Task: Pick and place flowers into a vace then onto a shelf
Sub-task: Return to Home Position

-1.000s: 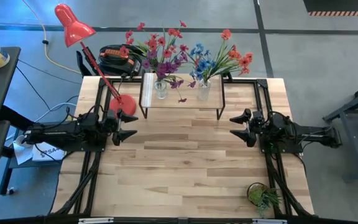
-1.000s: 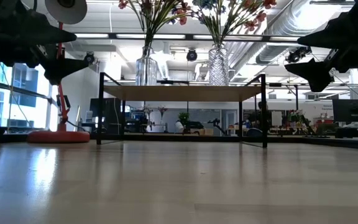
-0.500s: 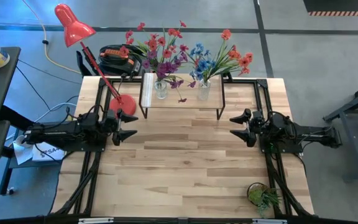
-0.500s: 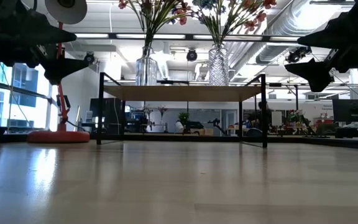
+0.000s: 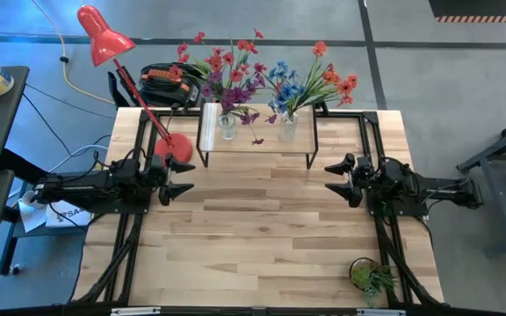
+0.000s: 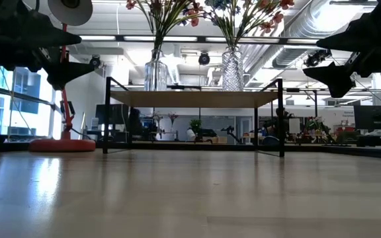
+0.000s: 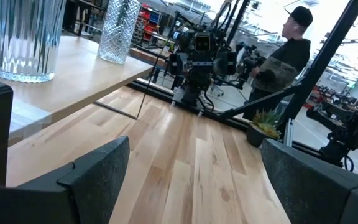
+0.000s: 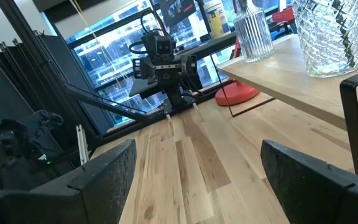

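We see the shelf [image 5: 262, 123] at the far side of the table [image 5: 262, 237]. Two clear pots stand on it. The left vase [image 5: 227, 125] holds the red and purple flowers [image 5: 227, 75]. The right vase [image 5: 288, 127] holds the blue and orange flowers [image 5: 310, 83]. The left hand [image 5: 183, 176] hangs over the left side of the table, near the foot of the red lamp [image 5: 104, 35]. Its fingers are apart and hold nothing. The right hand [image 5: 330, 178] hangs over the right side. Its fingers are apart too and hold nothing. Neither hand touches the shelf. A small green plant [image 5: 374, 276] stands at the near right corner of the table
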Available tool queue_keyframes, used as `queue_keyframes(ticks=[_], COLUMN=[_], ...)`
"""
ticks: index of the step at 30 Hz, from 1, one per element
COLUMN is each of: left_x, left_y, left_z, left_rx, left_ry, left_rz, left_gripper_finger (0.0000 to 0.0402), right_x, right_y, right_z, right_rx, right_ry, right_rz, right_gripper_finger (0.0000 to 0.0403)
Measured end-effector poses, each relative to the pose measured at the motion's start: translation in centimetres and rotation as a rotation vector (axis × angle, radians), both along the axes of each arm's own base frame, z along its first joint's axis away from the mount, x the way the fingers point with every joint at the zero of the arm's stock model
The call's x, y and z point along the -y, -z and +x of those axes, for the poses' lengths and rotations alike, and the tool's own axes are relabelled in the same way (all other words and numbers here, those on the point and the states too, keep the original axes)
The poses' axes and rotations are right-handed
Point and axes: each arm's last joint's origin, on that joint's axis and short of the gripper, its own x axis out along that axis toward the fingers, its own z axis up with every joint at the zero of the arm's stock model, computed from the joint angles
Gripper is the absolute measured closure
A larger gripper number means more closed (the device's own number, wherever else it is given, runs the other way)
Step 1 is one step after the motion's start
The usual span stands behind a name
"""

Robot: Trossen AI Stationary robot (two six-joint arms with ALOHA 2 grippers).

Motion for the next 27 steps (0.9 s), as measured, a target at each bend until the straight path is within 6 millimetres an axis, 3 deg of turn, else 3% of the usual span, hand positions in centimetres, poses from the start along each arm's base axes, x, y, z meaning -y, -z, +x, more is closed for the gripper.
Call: queue_keyframes(ticks=[7,27], left_x=[0.09,0.1], left_y=[0.06,0.06], left_z=[0.01,0.01], left_rx=[-0.021,-0.022], left_ry=[0.027,0.03], left_rz=[0.173,0.184], left_gripper_finger=[0.0005,0.0005], right_x=[0.0,0.0], right_y=[0.0,-0.01], right_z=[0.0,0.0], right_rx=[0.0,0.0], right_ry=[0.0,0.0], right_rz=[0.0,0.0], right_gripper_finger=[0.0069,0.0069])
